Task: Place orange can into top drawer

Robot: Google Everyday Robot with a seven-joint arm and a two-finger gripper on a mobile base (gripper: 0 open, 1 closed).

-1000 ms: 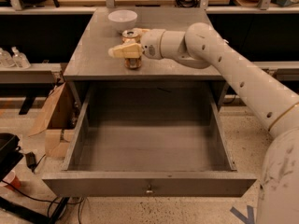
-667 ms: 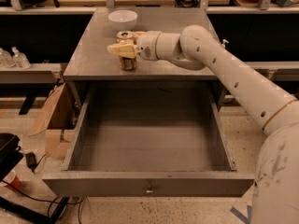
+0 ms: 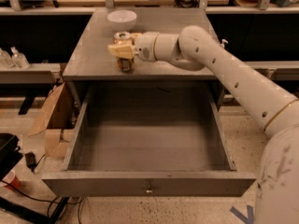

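- Jaws of the gripper (image 3: 122, 50) are clenched around the orange can (image 3: 125, 65), above the front left part of the grey worktop (image 3: 91, 55).
- Top drawer (image 3: 149, 183) stands pulled open below.
- White bowl (image 3: 122, 18) sits behind the can, apart from it.

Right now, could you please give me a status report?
Tool at orange can on cabinet top. Can not yet in top drawer; drawer open. White bowl behind, apart, not in the way.
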